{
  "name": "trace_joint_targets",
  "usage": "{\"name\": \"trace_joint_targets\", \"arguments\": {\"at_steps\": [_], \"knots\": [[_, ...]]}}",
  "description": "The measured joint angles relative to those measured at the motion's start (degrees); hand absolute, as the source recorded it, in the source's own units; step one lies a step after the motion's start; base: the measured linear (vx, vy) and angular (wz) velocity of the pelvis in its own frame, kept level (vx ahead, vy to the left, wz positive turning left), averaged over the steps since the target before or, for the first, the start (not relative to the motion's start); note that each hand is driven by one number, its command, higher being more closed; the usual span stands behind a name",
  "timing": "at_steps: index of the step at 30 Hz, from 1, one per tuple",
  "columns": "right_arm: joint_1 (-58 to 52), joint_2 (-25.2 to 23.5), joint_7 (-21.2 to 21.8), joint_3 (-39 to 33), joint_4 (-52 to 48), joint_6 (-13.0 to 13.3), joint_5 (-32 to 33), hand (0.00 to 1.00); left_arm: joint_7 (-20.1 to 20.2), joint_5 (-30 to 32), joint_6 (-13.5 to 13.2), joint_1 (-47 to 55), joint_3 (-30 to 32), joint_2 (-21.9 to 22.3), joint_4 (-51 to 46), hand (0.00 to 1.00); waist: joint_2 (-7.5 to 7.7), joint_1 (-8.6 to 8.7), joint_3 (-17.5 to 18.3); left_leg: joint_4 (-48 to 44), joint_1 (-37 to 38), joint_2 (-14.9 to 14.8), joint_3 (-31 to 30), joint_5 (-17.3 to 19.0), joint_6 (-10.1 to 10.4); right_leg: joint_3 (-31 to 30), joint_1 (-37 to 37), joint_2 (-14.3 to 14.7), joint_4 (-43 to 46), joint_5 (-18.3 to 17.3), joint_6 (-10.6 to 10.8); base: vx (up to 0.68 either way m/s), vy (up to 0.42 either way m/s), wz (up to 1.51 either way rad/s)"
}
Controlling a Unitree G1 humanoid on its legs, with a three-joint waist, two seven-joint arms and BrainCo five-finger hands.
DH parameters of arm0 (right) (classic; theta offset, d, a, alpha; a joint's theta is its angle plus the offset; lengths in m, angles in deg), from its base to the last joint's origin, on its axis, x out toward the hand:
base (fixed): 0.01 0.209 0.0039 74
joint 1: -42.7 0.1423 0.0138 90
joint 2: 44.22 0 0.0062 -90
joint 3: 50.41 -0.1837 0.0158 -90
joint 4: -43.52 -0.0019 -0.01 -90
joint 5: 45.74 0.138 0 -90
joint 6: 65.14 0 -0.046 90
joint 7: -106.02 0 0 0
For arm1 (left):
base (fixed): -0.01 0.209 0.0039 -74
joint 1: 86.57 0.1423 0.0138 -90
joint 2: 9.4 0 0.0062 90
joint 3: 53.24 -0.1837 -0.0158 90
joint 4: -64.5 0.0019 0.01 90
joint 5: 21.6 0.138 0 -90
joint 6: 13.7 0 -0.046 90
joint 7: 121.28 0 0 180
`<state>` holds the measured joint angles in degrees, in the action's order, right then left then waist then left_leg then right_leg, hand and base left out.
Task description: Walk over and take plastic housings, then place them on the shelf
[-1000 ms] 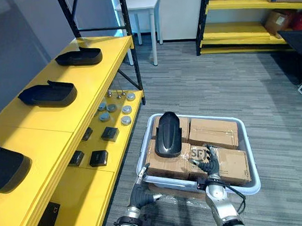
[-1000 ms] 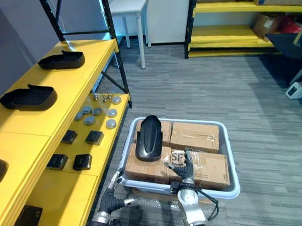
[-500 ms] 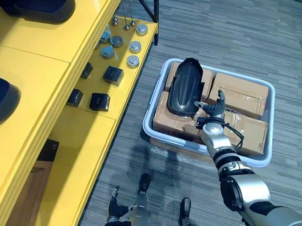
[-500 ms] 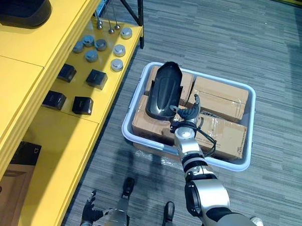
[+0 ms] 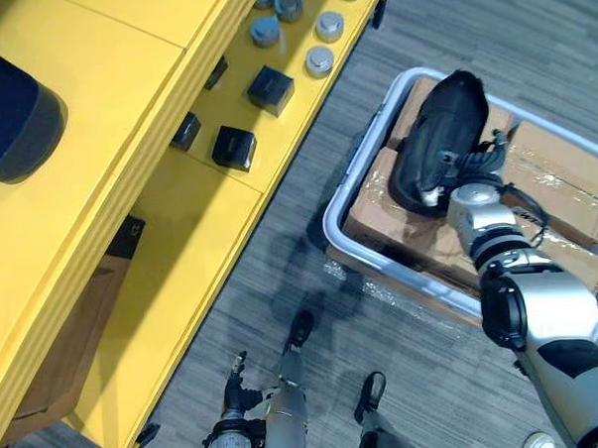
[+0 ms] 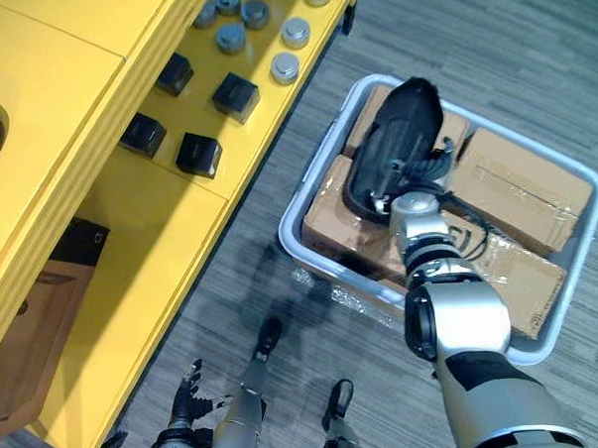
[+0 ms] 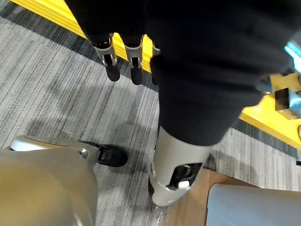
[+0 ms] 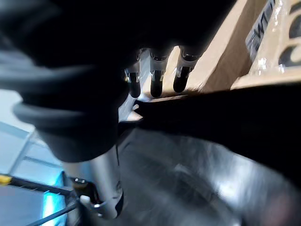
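Down at six o'clock in the eye views, the left robot hand (image 6: 188, 402) hangs idle above the grey floor, fingers straight and holding nothing. Further out, toward two o'clock, the right robot hand (image 5: 467, 172) is at the black plastic housing (image 5: 436, 129), which lies on cardboard boxes (image 5: 560, 178) in a pale tub (image 5: 331, 226). Its fingers (image 8: 155, 82) reach fairly straight over the housing's rim with the thumb apart, so I judge it not yet clamped. To do this well, it should curl the fingers under the rim and set the thumb on the shell before lifting (a glossy curved shell may slip). Dark print on a taped box is too partial to read. Beyond, from nine to eleven o'clock, the yellow shelf (image 5: 106, 133) carries another housing (image 5: 11, 113).
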<state>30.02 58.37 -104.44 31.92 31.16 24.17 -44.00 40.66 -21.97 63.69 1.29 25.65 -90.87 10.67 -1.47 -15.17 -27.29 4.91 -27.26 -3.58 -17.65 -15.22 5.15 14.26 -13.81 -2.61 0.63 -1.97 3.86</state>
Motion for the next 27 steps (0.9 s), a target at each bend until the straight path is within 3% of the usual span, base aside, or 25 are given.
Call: {"name": "trace_joint_targets", "arguments": {"at_steps": [3,7,8,14,22,27], "knots": [[0.05,3.90,0.15,2.15,1.54,-0.94,-0.09,0.00,0.63,-0.81,-0.03,-0.40,-0.81,-0.02,-0.03,0.00,-0.95,-0.04,-0.49,-0.01,-1.38,0.35,-1.15,-0.01,0.00,0.85,-0.85,-0.04,-0.02,-0.15,0.22,0.08,-0.055,0.14],[1.66,6.30,-0.17,4.44,2.20,-2.49,-1.05,0.00,1.26,-2.06,-0.06,-0.97,-1.64,-0.11,-0.07,0.00,-1.16,-1.02,-0.57,-0.07,-2.42,0.37,-1.29,0.00,-0.01,0.86,-1.84,-0.03,-0.01,-0.18,0.28,0.08,-0.053,0.03],[1.71,6.63,-0.40,4.44,2.20,-2.70,-1.82,1.00,1.27,-2.18,-0.06,-1.09,-1.78,-0.09,-0.07,0.00,-1.16,-1.23,-0.57,-0.10,-2.55,0.37,-1.28,0.00,-0.01,0.86,-1.96,-0.03,-0.01,-0.18,0.28,0.07,-0.056,0.02],[1.69,7.90,-1.98,4.42,2.27,-4.39,-2.85,1.00,1.12,-4.10,0.27,-1.35,-2.18,-0.04,0.12,0.00,-1.41,-1.23,-0.70,-0.57,-3.03,0.42,-1.25,0.05,0.01,0.74,-2.40,-0.07,0.25,-0.20,0.30,0.05,-0.047,-0.01],[0.55,9.30,3.59,1.43,4.54,-4.93,-1.53,1.00,1.00,-5.15,1.51,-1.57,-2.18,0.98,0.37,0.00,-2.43,-1.15,-1.09,-0.59,-1.57,0.30,-1.16,0.05,0.03,0.85,-1.21,-0.07,0.57,-0.39,0.54,0.03,-0.049,-0.01],[-2.52,9.28,5.15,-0.60,4.62,-5.17,-2.07,1.00,0.81,-5.16,3.08,3.26,-2.15,2.64,-10.73,0.00,-2.56,-0.78,-1.13,-0.10,1.72,0.78,-1.38,0.05,0.03,1.75,2.08,-0.57,0.52,-0.84,0.68,0.08,-0.068,0.09]]}}
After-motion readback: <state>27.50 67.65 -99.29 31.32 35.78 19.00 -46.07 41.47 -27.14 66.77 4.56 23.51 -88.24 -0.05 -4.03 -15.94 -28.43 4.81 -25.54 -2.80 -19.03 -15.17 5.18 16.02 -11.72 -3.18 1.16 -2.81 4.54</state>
